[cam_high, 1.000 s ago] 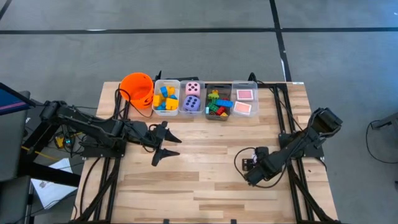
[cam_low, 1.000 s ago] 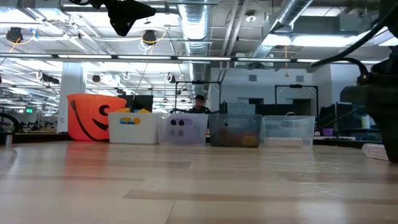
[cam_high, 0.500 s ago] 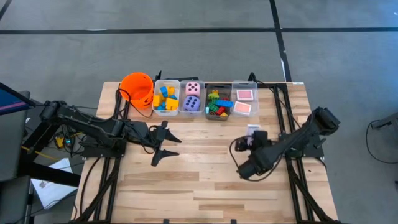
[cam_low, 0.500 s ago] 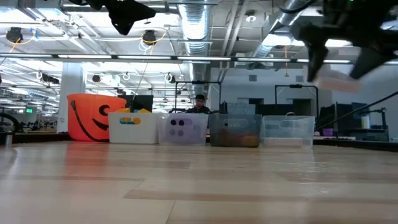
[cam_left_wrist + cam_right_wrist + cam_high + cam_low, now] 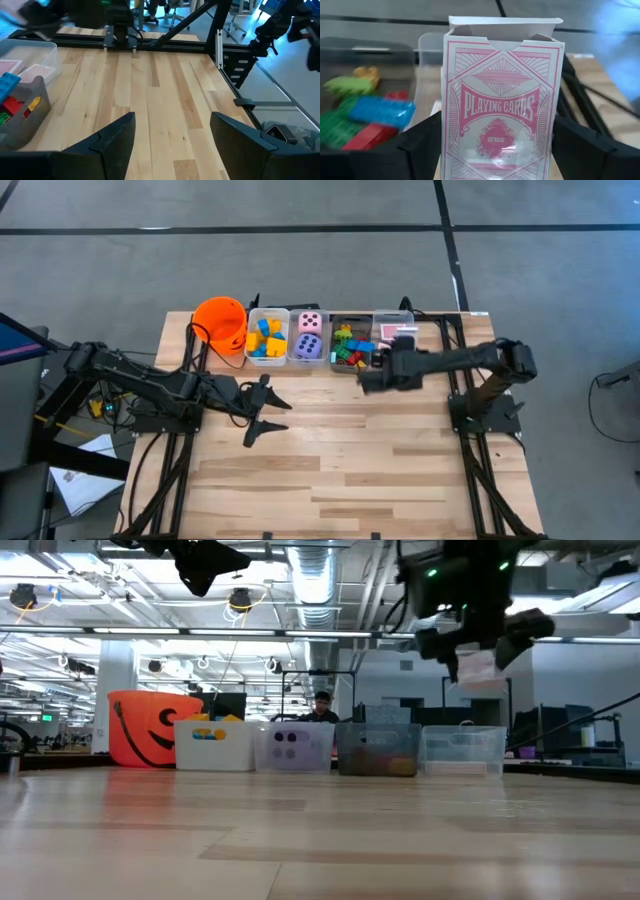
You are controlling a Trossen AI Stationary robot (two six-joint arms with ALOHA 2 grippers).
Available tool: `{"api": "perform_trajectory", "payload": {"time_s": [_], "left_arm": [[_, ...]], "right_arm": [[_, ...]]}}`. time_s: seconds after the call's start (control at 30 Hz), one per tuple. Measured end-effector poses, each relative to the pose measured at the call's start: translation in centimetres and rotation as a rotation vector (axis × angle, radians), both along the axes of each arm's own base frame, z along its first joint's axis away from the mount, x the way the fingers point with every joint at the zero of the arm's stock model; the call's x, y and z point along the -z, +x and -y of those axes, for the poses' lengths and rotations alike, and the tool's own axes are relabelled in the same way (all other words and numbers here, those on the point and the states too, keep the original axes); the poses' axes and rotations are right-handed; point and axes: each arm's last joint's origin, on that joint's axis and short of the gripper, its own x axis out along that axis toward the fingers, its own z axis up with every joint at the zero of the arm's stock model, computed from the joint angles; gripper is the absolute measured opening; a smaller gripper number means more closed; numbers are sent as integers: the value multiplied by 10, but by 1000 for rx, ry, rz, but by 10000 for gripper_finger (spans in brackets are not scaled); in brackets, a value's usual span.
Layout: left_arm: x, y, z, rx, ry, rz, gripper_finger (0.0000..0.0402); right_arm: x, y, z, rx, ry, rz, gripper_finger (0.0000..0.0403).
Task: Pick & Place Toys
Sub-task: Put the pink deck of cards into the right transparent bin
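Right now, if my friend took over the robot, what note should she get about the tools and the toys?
Right tool: shut on a pink playing-card box, held in the air over the clear end bin.
Left tool: open, empty, waiting above the left side of the table.
Toys: yellow and blue blocks, two dice, mixed blocks and a pink card pack already lie in the bins.
Left: lower the card box into the end bin and let go.

Right gripper [image 5: 497, 150] clamps pink-white playing-card box [image 5: 502, 100]; coloured blocks [image 5: 365, 112] in bin behind.
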Motion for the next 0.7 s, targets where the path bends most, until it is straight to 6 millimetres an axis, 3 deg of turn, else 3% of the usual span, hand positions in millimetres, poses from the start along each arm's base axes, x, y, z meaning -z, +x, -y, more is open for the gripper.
{"api": "perform_trajectory", "payload": {"time_s": [0.37,0.5,0.7], "left_arm": [[2,-1,0,-30,-83,-36,250],[6,-2,0,-50,-121,-86,250],[9,-4,-1,-71,-156,-128,250]], "right_arm": [[0,33,94,-184,57,35,306],[0,27,112,-156,90,53,306],[3,15,123,-103,155,26,306]]}}
